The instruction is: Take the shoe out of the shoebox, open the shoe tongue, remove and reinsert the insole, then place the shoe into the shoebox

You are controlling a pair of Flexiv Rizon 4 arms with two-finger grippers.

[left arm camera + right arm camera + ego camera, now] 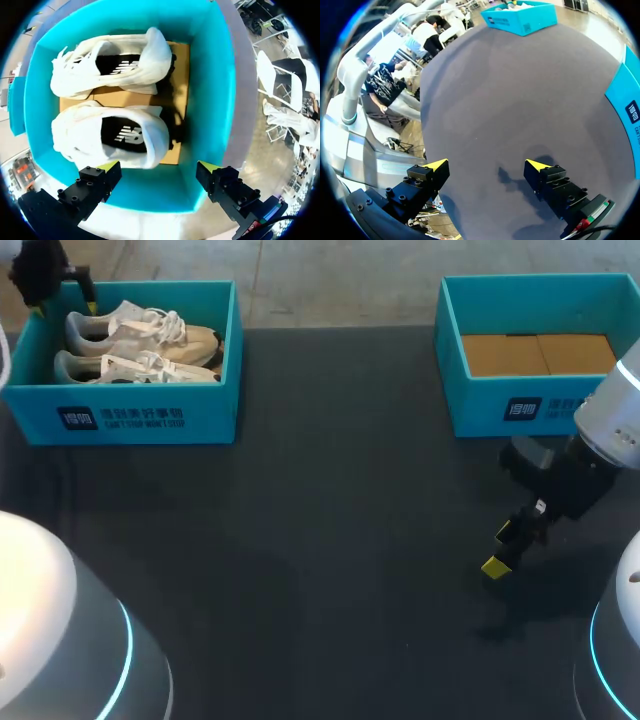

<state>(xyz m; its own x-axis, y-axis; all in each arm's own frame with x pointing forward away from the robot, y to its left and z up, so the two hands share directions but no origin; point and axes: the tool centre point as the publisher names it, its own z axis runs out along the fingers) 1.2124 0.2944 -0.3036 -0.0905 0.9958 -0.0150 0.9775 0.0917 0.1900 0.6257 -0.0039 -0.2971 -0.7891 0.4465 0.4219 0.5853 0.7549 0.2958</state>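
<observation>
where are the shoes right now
Head view: both shoes lie side by side inside the teal shoebox at the table's far left, with the open left gripper above the box's rim.

L gripper [62, 302] at far-left corner, pointing down, jaws wide apart | R gripper [499, 548] near right side, angled down-left off R arm [612, 420], jaws apart

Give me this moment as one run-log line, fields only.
stage: nothing lifted yet | left gripper: open, above left shoebox | shoes: two, inside | right gripper: open, over table | right shoebox: no shoe
</observation>
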